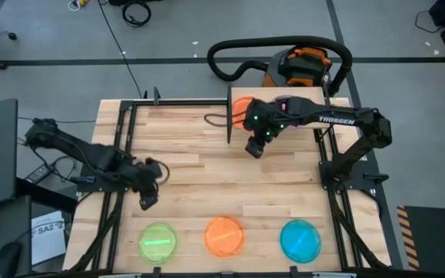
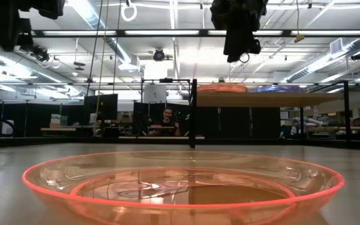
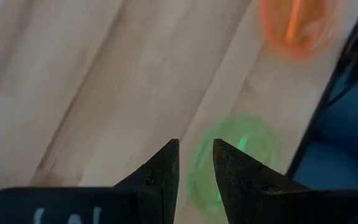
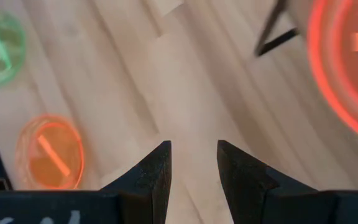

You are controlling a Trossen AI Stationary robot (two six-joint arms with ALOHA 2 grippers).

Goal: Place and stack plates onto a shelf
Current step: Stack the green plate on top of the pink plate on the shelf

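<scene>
Now the left claw, its fingers a little apart and empty, hangs just behind the green plate, with orange plate and blue plate further right, while the right claw, slightly apart and empty, hovers just before the shelf.

Five plates, one shelf, two grippers, one vacuum cleaner, one person.

Three plates lie in a row in front of both pairs of jaws: one green plate, nearest the left gripper, one orange plate and one blue plate. Two more, one reddish-orange plate and one purple plate, sit on the single shelf, just behind the jaws of the right gripper. One vacuum cleaner and one person are farther back, beyond the right jaws.
</scene>
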